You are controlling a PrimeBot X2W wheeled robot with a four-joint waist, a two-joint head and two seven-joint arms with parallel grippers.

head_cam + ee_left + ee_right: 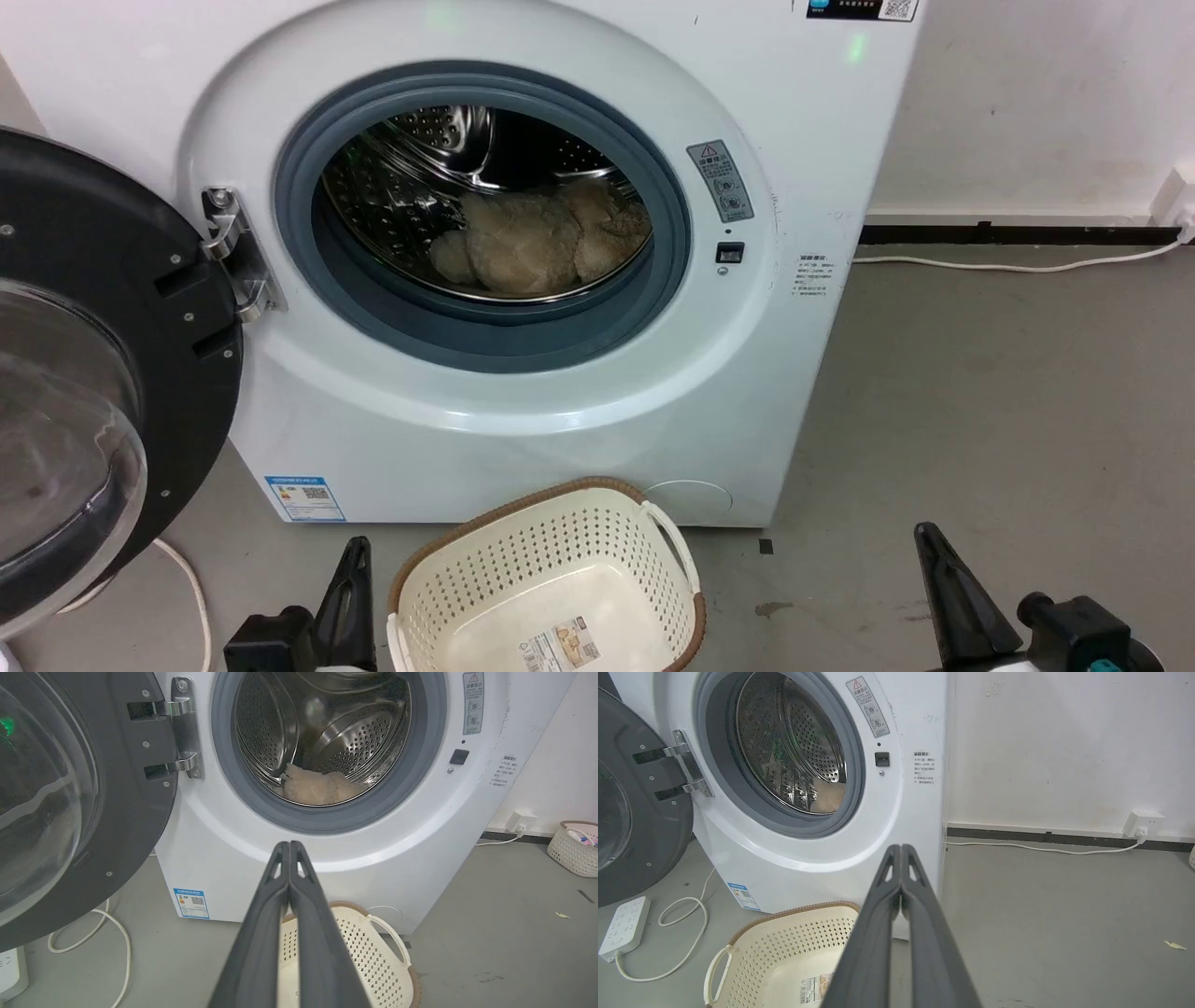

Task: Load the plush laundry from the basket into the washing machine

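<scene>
Plush laundry (546, 245) low inside the steel drum of the washing machine (523, 411), at 12 o'clock in the head view. Door (93, 373) swung open at 9 o'clock. Basket (523, 551) on the floor at 6 o'clock, just before the machine, label on its inner bottom. Left pincer (289, 845) at 7 o'clock, fingers pressed together, gripping nothing. Right pincer (901, 848) at 5 o'clock, likewise closed.

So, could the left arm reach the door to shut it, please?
Probably yes: the door hangs open at the left, and nothing stands between it and the left gripper, shut and empty beside the basket.
</scene>
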